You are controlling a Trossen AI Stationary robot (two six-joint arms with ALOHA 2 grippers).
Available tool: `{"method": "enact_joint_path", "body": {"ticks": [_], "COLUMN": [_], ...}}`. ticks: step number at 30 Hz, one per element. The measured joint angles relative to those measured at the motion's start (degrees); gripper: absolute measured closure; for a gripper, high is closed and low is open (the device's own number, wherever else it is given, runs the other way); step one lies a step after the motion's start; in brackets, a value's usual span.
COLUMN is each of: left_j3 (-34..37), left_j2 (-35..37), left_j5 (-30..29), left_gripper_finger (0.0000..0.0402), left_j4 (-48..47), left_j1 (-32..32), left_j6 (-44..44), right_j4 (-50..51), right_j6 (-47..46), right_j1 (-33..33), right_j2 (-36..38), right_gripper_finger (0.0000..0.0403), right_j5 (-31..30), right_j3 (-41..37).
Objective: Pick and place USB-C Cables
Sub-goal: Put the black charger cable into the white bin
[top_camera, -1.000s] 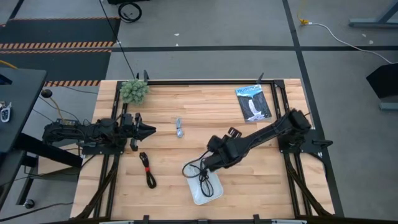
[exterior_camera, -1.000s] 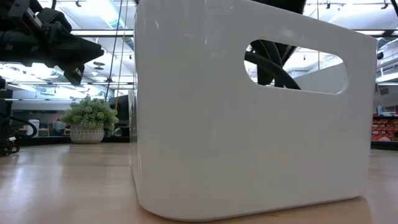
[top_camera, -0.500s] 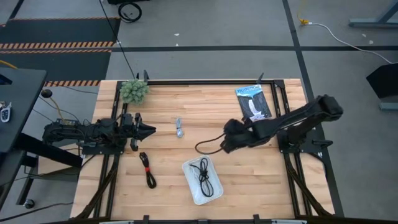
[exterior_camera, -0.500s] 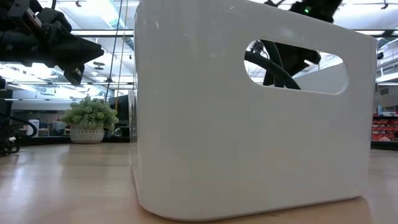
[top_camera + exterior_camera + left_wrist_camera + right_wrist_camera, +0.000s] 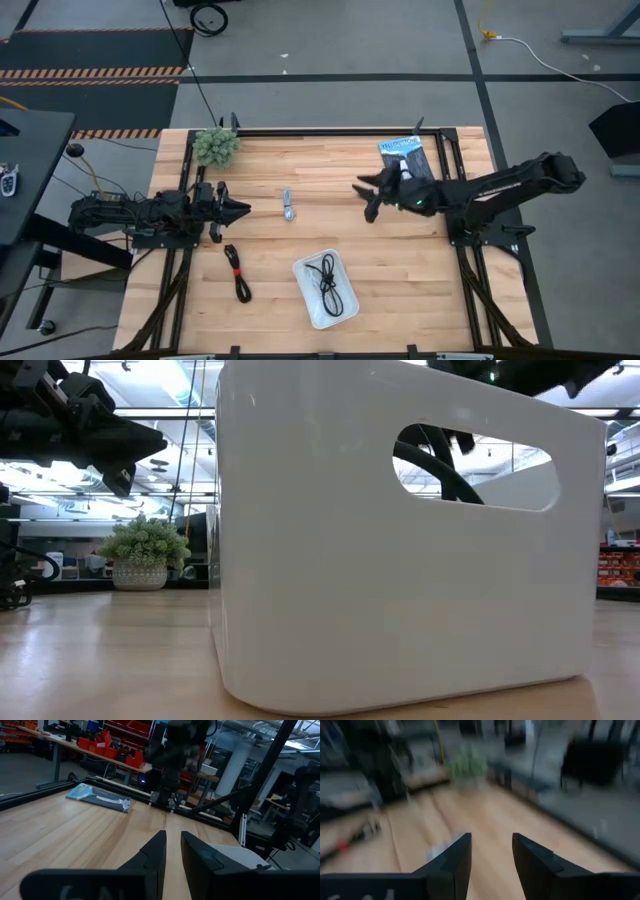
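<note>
A black cable (image 5: pixel 326 281) lies coiled in the white tray (image 5: pixel 306 303); the low view shows it (image 5: pixel 438 465) through the tray's handle hole. The black cable with a red tie (image 5: pixel 237 272) and the short grey cable (image 5: pixel 288 207) lie on the wood. No white cable shows on the table. My right gripper (image 5: pixel 367 197) hovers open and holds nothing, between the grey cable and the blue-and-black packet (image 5: pixel 408 165). My left gripper (image 5: pixel 243 208) waits at the table's left, left of the grey cable. Its fingers are nearly together, with nothing between them (image 5: pixel 172 845).
A small potted plant (image 5: pixel 215 147) stands at the far left corner. The packet lies by the far right edge. In the low view the tray's wall (image 5: pixel 320 560) hides most of the table behind it. Bare wood runs between the grey cable and the packet.
My right gripper has drawn back from over the tray, moving up and toward the table's far right, and now hovers near the packet. The black cable stays in the tray. The left arm has kept still.
</note>
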State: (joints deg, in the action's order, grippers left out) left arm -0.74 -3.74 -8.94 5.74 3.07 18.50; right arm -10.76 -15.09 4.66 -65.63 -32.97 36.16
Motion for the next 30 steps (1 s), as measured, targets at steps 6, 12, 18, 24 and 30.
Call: {"method": "enact_joint_path", "body": {"ticks": [6,12,18,24,30], "left_j3": [0.0,0.0,0.0,0.0,0.0], "left_j2": [0.0,0.0,0.0,0.0,-0.1], "left_j5": [0.0,0.0,0.0,-4.9,-3.2], "left_gripper_finger": [0.0335,0.0335,0.0335,0.0335,0.0335], "left_j4": [0.0,0.0,0.2,0.5,0.3], "left_j1": [0.0,0.0,0.0,0.0,0.2], "left_j6": [0.0,0.0,4.0,4.9,16.3], "right_j4": [-25.5,-40.2,-39.6,-40.7,-38.6], "right_j6": [16.9,26.2,28.1,29.9,32.3], "right_j1": [-1.4,-1.3,-0.3,3.0,4.1], "right_j2": [4.0,4.9,4.9,7.3,7.7], "right_gripper_finger": [0.0255,0.0255,0.0255,0.0255,0.0255], "right_j5": [-0.1,1.1,11.2,17.9,19.3], "right_j3": [-1.8,-1.8,-1.7,0.0,1.0]}}
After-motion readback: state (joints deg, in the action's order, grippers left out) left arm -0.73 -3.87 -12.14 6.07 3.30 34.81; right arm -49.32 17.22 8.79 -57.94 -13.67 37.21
